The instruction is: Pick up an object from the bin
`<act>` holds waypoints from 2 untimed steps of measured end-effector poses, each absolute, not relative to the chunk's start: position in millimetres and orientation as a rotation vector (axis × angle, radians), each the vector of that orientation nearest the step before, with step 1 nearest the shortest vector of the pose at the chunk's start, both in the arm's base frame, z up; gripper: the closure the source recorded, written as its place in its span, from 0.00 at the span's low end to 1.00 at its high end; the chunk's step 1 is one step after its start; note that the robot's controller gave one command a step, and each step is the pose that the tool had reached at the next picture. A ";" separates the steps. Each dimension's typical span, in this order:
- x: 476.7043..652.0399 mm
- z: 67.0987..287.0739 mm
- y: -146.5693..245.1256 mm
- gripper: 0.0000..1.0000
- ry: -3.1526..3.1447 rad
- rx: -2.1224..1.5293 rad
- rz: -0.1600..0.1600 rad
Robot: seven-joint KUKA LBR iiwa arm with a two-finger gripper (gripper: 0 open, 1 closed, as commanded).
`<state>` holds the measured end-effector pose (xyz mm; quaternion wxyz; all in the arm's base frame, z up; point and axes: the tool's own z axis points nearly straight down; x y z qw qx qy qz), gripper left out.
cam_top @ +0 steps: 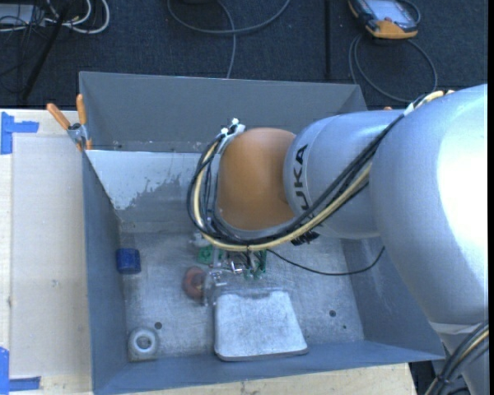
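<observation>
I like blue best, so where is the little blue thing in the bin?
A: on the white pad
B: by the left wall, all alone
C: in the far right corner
B: the blue thing lies on the floor close to the left wall of the bin, well apart from the white pad.

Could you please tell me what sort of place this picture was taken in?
Probably a robotics lab or test cell: a silver robot arm reaches into a grey metal bin of small things, such as a blue block and a white ring, and cables trail over the dark carpet behind.
</observation>
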<state>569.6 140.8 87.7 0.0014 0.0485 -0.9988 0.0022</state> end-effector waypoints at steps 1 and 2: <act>570.1 87.9 145.2 1.00 -3.136 0.155 -0.001; 567.1 218.1 167.9 1.00 -3.145 0.184 -0.004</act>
